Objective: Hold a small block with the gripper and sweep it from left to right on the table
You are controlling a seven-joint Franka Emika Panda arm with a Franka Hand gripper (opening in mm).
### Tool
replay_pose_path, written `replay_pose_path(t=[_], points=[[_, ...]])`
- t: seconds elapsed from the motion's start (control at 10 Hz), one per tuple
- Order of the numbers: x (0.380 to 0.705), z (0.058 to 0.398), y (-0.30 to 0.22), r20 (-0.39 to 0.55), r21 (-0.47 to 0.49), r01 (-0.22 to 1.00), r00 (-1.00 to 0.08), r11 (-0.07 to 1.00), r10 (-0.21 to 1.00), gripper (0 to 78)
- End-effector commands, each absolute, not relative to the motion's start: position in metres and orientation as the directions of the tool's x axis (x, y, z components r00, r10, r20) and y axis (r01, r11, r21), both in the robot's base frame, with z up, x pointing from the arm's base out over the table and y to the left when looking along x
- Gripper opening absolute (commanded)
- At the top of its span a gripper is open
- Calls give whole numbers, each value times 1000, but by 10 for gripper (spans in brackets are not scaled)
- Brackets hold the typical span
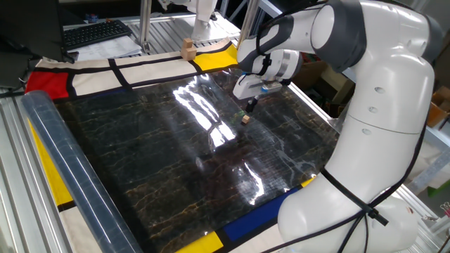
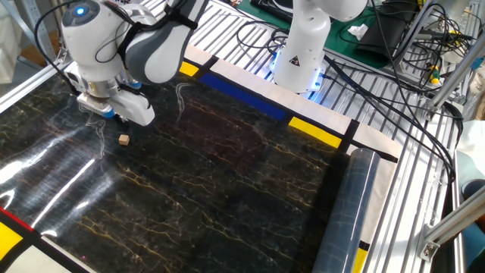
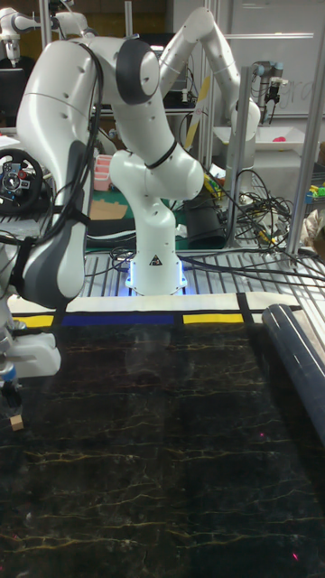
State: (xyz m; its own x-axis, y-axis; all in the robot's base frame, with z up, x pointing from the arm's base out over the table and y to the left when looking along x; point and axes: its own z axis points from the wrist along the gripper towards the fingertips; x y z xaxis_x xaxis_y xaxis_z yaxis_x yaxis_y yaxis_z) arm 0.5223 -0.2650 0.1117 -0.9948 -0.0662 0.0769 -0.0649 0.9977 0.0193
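Item 1: small block (image 1: pixel 245 119), 1 tiny light-tan wooden cube, resting free on the table (image 1: pixel 162 169), nearest the table's short edge opposite the clear roll and well apart from its other 3 edges. Nothing touches it.

Item 2: gripper (image 1: pixel 252 105), 1 white two-finger tool on the white-and-grey arm, hanging just above the table. Whether its jaws are parted or closed cannot be told; they hold nothing.

Relation: the small block (image 2: pixel 123 139) lies just beside and below the gripper (image 2: pixel 114 115), slightly toward the table's middle; the tall fixed view shows the cube (image 3: pixel 16 423) almost under the fingertips. As a cube it has no long axis to align with.

Judgement: the grasp is not yet made; a short descent with a small offset is needed first.
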Motion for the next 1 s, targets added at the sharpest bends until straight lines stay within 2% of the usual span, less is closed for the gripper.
replay_pose_path(t=[0.1, 0.5, 1.0], points=[[523, 112, -265, 89, 27, -86, -992, 996, -89, 0], [539, 80, -255, 64, 76, -113, -991, 991, -118, 0], [537, 92, -249, 62, 103, -78, -994, 992, -85, 0]])
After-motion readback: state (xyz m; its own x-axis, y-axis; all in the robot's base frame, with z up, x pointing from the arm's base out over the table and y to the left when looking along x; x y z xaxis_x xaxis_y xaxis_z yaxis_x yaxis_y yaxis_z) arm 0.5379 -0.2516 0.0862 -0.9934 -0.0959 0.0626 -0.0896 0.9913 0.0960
